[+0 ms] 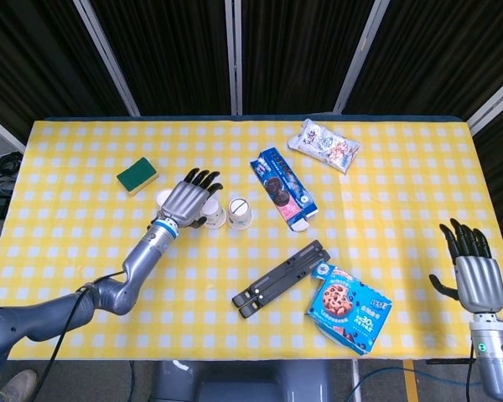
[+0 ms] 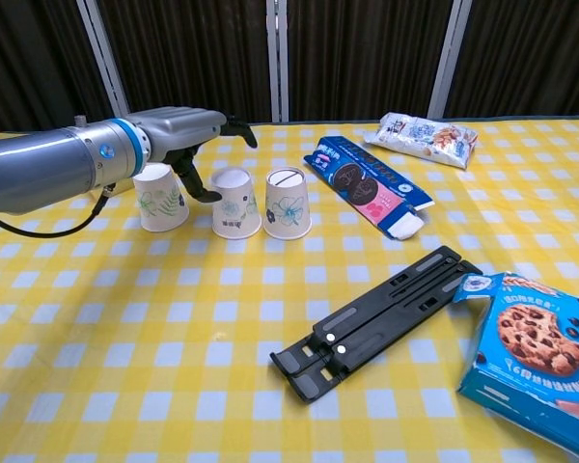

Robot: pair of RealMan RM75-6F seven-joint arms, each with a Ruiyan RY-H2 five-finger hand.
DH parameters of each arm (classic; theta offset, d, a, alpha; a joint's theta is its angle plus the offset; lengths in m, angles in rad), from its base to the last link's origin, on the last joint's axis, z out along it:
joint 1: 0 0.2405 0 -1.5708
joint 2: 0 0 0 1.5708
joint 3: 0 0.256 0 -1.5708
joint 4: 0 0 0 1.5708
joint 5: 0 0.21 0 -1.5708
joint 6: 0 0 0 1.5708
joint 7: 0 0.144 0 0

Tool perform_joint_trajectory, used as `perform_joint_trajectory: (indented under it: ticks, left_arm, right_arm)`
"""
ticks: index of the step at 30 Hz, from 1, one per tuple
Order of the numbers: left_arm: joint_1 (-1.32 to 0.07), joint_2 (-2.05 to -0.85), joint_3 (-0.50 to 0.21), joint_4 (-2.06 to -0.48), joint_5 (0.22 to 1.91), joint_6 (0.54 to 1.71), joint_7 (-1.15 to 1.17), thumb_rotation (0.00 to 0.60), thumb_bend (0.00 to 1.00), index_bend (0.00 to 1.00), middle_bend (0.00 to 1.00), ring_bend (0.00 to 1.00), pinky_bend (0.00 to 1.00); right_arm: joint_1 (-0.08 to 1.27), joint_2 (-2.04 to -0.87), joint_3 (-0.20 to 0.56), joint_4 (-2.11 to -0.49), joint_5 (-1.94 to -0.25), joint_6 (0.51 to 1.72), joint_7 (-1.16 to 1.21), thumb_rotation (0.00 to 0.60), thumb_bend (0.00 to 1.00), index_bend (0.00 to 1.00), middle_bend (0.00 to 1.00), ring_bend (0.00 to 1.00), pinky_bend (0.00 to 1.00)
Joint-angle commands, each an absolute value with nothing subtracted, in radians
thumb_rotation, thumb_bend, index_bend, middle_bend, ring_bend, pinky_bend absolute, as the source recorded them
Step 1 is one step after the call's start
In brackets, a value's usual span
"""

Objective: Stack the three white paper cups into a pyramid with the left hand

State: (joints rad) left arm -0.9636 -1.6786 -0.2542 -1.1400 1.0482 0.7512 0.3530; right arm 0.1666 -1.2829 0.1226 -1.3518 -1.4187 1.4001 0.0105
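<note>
Three white paper cups with a floral print stand upside down in a row on the yellow checked table. The left cup point(image 2: 161, 198) point(image 1: 163, 198) stands a little apart. The middle cup point(image 2: 236, 204) point(image 1: 215, 217) and the right cup point(image 2: 287, 204) point(image 1: 239, 212) stand side by side, almost touching. My left hand point(image 2: 179, 130) point(image 1: 189, 198) hovers over the gap between the left and middle cups with its fingers spread above the middle cup and its thumb close by that cup's left side. It holds nothing. My right hand point(image 1: 474, 272) is open at the table's right edge.
A green sponge point(image 1: 137, 176) lies behind the left cup. A blue biscuit box point(image 2: 367, 185) lies just right of the cups, with a snack bag point(image 2: 420, 135) behind it. A black folding stand point(image 2: 376, 323) and a cookie box point(image 2: 531, 352) lie at the front right.
</note>
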Motion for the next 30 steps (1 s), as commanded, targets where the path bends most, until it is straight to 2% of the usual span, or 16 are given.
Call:
perform_joint_trajectory:
  ticks: [1, 6, 10, 16, 21, 24, 30]
  left_arm:
    - [-0.949, -1.656, -0.246, -1.169, 1.043, 0.768, 0.355, 0.600, 0.31, 0.06, 0.00, 0.00, 0.00]
    - [-0.919, -1.595, -0.240, -1.235, 1.039, 0.801, 0.344, 0.600, 0.31, 0.04, 0.00, 0.00, 0.00]
    - [-0.901, -1.552, -0.234, -1.272, 1.031, 0.815, 0.348, 0.600, 0.25, 0.05, 0.00, 0.00, 0.00]
    - [-0.868, -1.470, -0.216, -1.323, 1.001, 0.842, 0.387, 0.600, 0.24, 0.24, 0.00, 0.00, 0.00]
    - [-0.864, -1.444, -0.206, -1.319, 0.953, 0.825, 0.411, 0.600, 0.25, 0.32, 0.00, 0.00, 0.00]
    - [-0.870, -1.450, -0.203, -1.294, 0.921, 0.794, 0.408, 0.600, 0.26, 0.31, 0.00, 0.00, 0.00]
    - [-0.891, -1.481, -0.193, -1.231, 0.889, 0.757, 0.421, 0.600, 0.26, 0.21, 0.00, 0.00, 0.00]
  right_arm:
    - [0.165, -1.282, 0.122, -1.355, -1.420, 1.404, 0.008, 0.600, 0.12, 0.09, 0.00, 0.00, 0.00]
    - [0.163, -1.280, 0.121, -1.360, -1.422, 1.410, 0.005, 0.600, 0.12, 0.09, 0.00, 0.00, 0.00]
    - [0.161, -1.279, 0.120, -1.364, -1.425, 1.414, 0.005, 0.600, 0.12, 0.10, 0.00, 0.00, 0.00]
    - [0.162, -1.279, 0.117, -1.368, -1.429, 1.415, -0.003, 0.600, 0.12, 0.10, 0.00, 0.00, 0.00]
    - [0.163, -1.280, 0.114, -1.376, -1.438, 1.419, -0.013, 0.600, 0.12, 0.10, 0.00, 0.00, 0.00]
    - [0.163, -1.281, 0.112, -1.381, -1.442, 1.421, -0.021, 0.600, 0.12, 0.10, 0.00, 0.00, 0.00]
    - [0.165, -1.284, 0.110, -1.383, -1.439, 1.415, -0.031, 0.600, 0.12, 0.10, 0.00, 0.00, 0.00]
